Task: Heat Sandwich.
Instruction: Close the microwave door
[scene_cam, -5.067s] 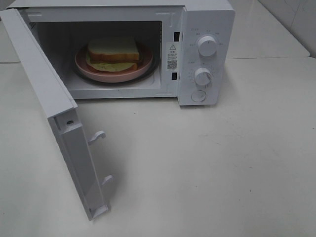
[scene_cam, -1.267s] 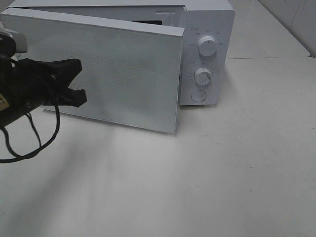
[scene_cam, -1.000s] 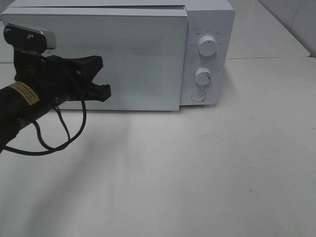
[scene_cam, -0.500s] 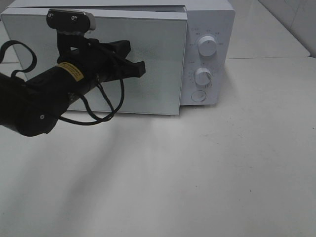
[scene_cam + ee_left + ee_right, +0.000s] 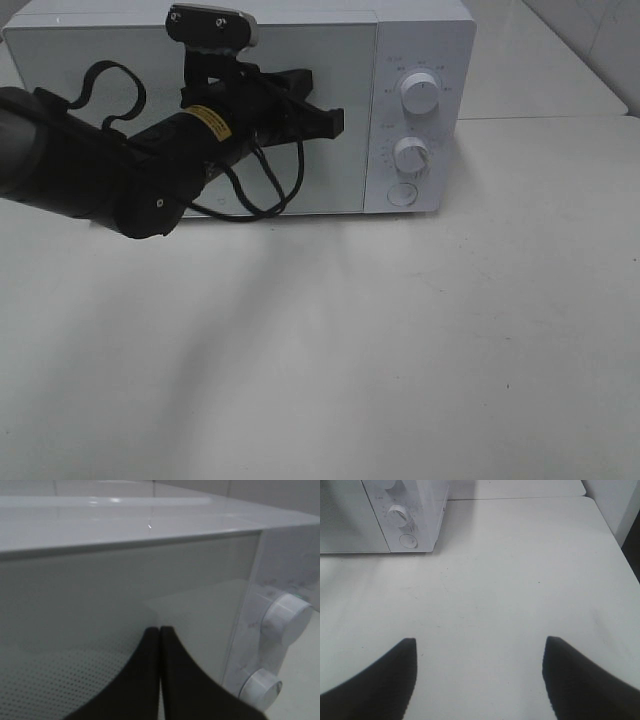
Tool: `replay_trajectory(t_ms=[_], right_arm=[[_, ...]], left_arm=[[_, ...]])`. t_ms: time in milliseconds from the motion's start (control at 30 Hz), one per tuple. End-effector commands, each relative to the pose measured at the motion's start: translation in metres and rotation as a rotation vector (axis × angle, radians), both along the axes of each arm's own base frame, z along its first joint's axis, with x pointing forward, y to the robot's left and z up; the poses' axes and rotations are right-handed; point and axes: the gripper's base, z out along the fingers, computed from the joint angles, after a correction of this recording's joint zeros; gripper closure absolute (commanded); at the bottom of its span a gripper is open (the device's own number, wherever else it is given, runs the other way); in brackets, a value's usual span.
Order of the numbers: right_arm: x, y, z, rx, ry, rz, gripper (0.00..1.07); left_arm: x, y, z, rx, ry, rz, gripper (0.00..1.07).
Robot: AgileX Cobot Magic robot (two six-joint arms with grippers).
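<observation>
White door [image 5: 350,170] closed on the microwave [image 5: 425,30] across the top of the high view; we see no sandwich in any current frame and judge it to be inside. The left gripper [image 5: 159,635], jaws together, hangs close to the glass. A hard push could shove the microwave back, and closed jaws might slip off a knob [image 5: 420,92]. Only the left wrist view shows those jaws meeting. Only the right wrist view shows the right gripper [image 5: 480,645], jaws apart and empty above the table [image 5: 520,555]
</observation>
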Motion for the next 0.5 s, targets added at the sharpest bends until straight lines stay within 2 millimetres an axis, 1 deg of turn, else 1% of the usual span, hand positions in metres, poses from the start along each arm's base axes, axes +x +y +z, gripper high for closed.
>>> replay_trajectory(t_ms=[33, 133, 233, 400, 433, 500], right_arm=[[-0.002, 0.000, 0.000, 0.001, -0.036, -0.004, 0.39], [-0.002, 0.000, 0.000, 0.001, -0.036, -0.004, 0.39], [-0.002, 0.000, 0.000, 0.001, -0.036, -0.004, 0.39], [-0.002, 0.000, 0.000, 0.001, -0.036, -0.004, 0.39], [-0.002, 0.000, 0.000, 0.001, -0.036, -0.004, 0.39], [-0.002, 0.000, 0.000, 0.001, -0.036, -0.004, 0.39]], left_arm=[[0.020, 0.006, 0.005, -0.083, 0.027, 0.112, 1.07], [0.023, 0.004, 0.006, -0.086, 0.030, 0.113, 1.07], [0.022, 0.002, 0.007, -0.069, 0.024, 0.091, 1.07], [0.013, -0.006, 0.007, -0.029, 0.022, 0.032, 1.07], [0.006, -0.009, 0.007, -0.014, 0.040, 0.014, 1.07], [-0.002, -0.009, 0.005, -0.001, 0.058, 0.001, 1.07]])
